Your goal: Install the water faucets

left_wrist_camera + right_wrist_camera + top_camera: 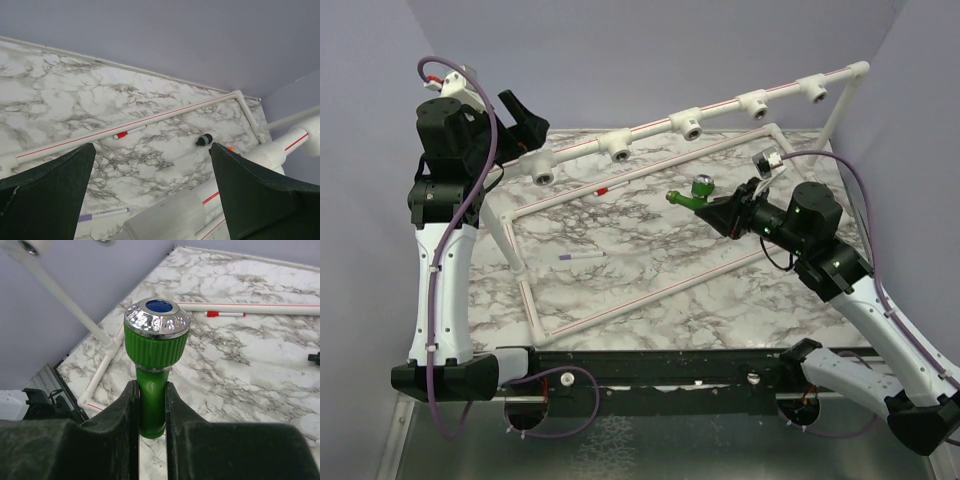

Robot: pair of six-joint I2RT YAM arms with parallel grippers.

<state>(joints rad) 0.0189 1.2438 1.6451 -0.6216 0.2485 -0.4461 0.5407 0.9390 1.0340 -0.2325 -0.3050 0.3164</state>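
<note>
Soft, even overhead light washes the white marble-patterned worktop (650, 290), shadows faint. Glints spark on the chrome-capped bright green plastic faucet (152, 352); the right gripper's black fingers (100, 435) blur.

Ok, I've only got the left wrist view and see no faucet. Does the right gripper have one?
Observer: Yes. The right gripper is shut on the stem of a green faucet, chrome end sticking out beyond the jaws.
Operator: Is it at the rail yet?
Observer: No. From the top view it is held over the marble, apart from the rail, nearest the middle socket.
Operator: Any sockets already filled?
Observer: None that I can see. All five sockets look open.
</note>
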